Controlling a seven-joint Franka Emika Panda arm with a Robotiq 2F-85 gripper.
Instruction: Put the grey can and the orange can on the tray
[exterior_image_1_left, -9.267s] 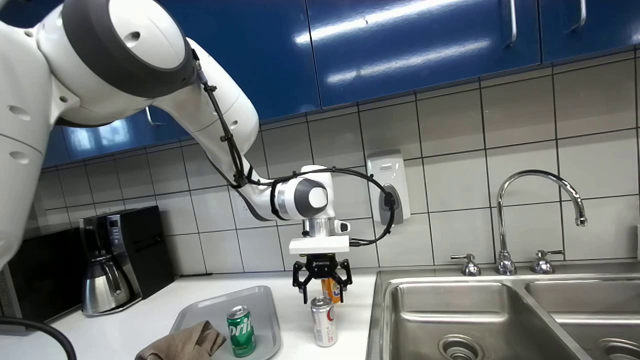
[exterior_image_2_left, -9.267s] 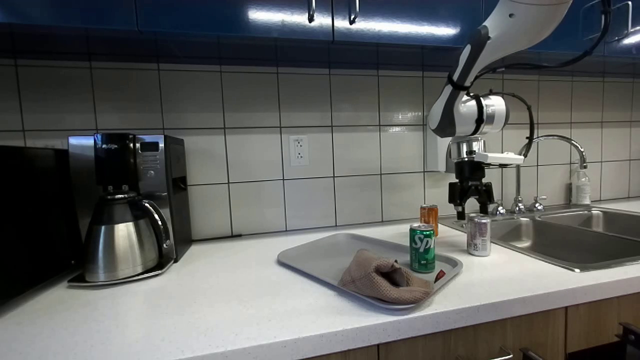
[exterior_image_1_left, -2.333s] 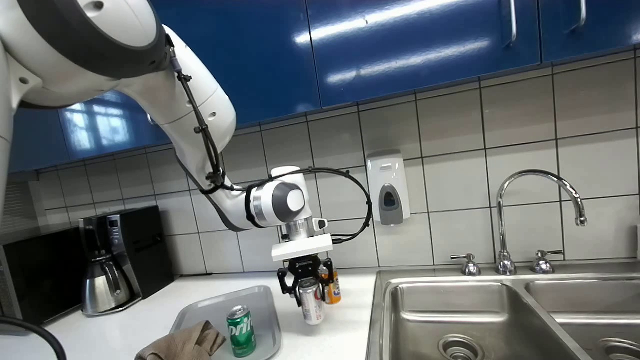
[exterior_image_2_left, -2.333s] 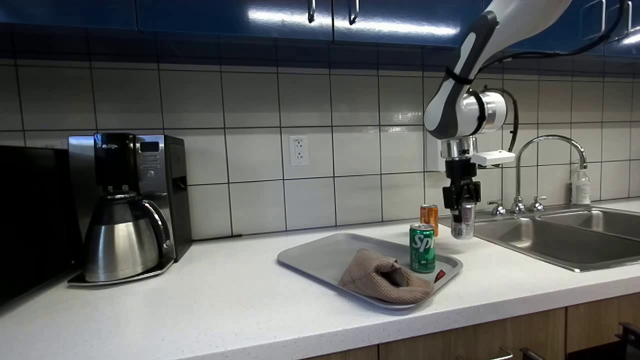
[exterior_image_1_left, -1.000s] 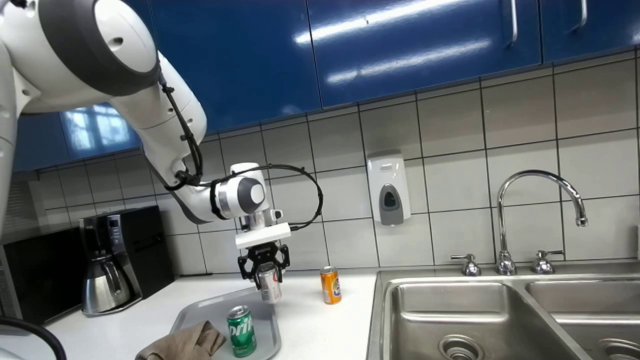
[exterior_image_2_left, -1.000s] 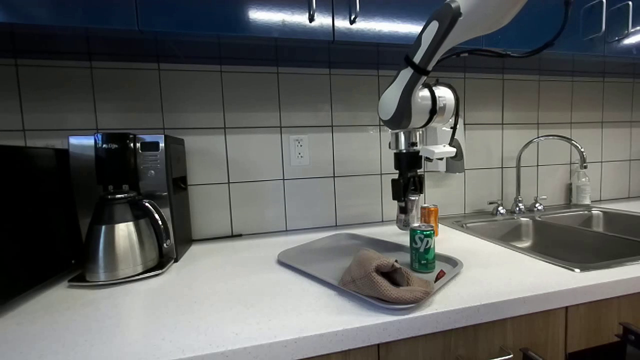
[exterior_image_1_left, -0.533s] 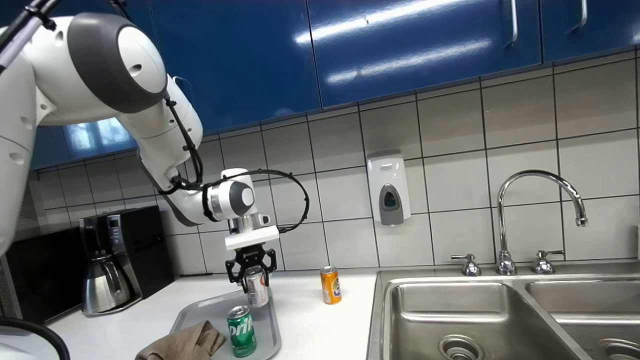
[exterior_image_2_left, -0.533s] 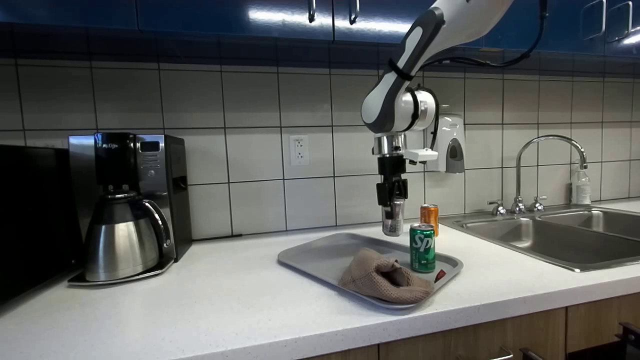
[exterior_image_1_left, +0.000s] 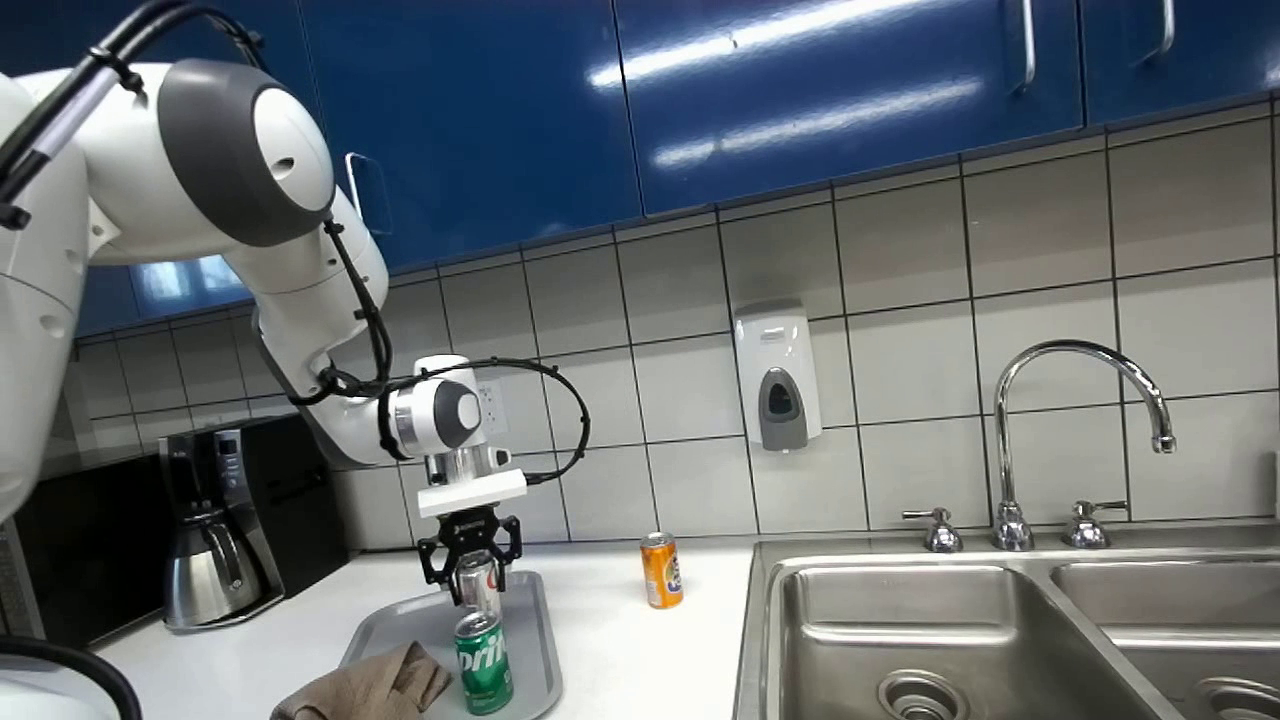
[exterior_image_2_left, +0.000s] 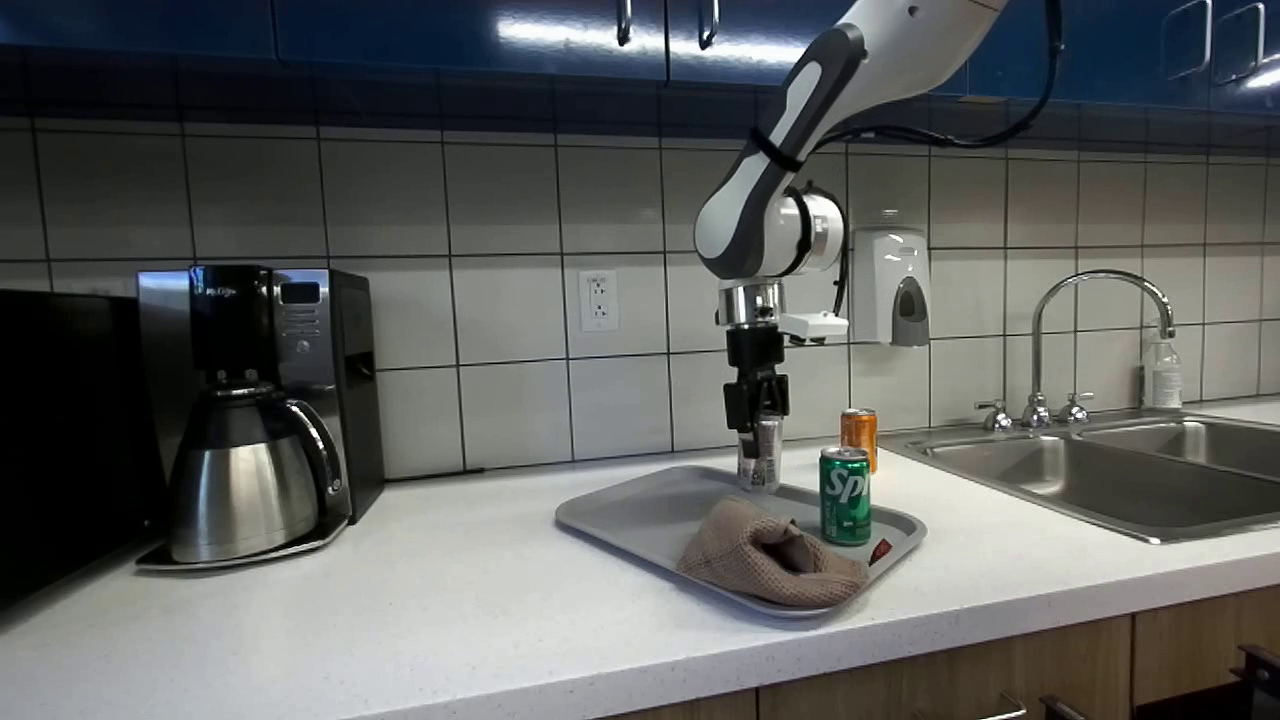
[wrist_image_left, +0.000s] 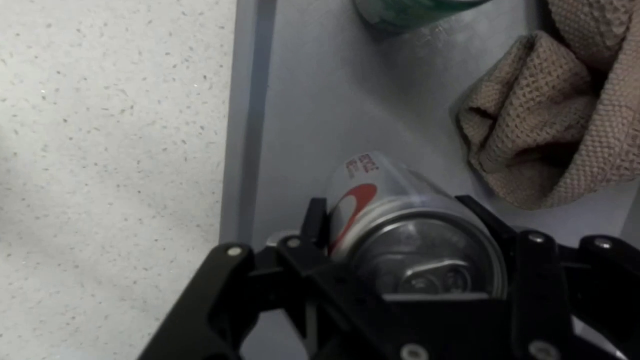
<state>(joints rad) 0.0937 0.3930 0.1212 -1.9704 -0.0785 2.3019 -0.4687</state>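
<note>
My gripper (exterior_image_1_left: 480, 588) is shut on the grey can (wrist_image_left: 370, 185), a silver can with a red mark, its fingers on either side just below the lid. In the wrist view the can is over the tray (wrist_image_left: 300, 100), tilted within the picture. An exterior view puts its base (exterior_image_2_left: 758, 484) at the tray's back edge; whether it touches the tray I cannot tell. The green can hides its lower part in an exterior view. The orange can (exterior_image_1_left: 661, 570) stands upright on the counter, off the tray, between tray and sink.
On the tray are a green can (exterior_image_2_left: 845, 497), upright, and a crumpled brown cloth (exterior_image_2_left: 765, 560). A small dark red piece (exterior_image_2_left: 879, 552) lies by its rim. A coffee maker (exterior_image_2_left: 250, 420) stands on the counter; the steel sink (exterior_image_1_left: 900, 630) lies past the orange can.
Over the last seconds my gripper has taken hold of the grey can, lifted it off the counter and carried it over the tray. In the last half second it came lower.
</note>
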